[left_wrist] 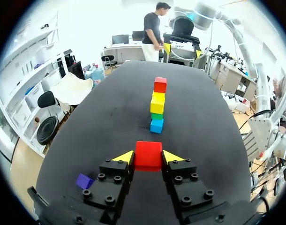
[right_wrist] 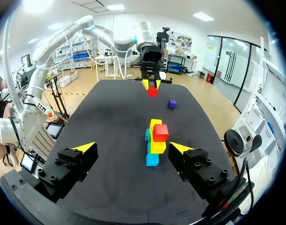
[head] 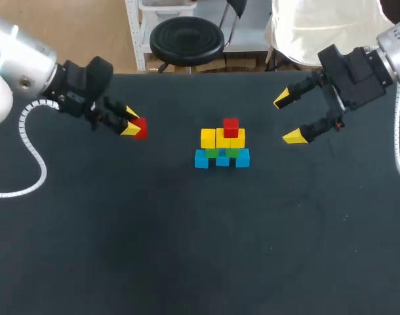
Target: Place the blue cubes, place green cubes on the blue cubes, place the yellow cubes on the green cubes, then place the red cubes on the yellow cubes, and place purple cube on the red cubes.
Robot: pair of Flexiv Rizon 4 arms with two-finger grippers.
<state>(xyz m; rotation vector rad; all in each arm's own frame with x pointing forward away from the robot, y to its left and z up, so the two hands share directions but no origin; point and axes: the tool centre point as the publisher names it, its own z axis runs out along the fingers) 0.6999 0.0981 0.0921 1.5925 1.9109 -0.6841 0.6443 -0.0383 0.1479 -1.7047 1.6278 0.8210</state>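
Note:
A small pyramid stands mid-table: blue cubes (head: 201, 159) at the base, green cubes (head: 212, 152) on them, yellow cubes (head: 208, 138) above, and one red cube (head: 231, 126) on top. Left of it, my left gripper (head: 132, 122) is shut on a second red cube (head: 141, 128), held between the yellow tips (left_wrist: 148, 154) above the table. My right gripper (head: 287, 118) hovers to the right of the pyramid, wide open and holding nothing (right_wrist: 133, 148). A purple cube (left_wrist: 84, 181) lies on the table beside the left gripper.
The black table (head: 187, 249) stretches bare in front of the pyramid. A white coiled cable (head: 31, 151) hangs from my left arm over the table's left side.

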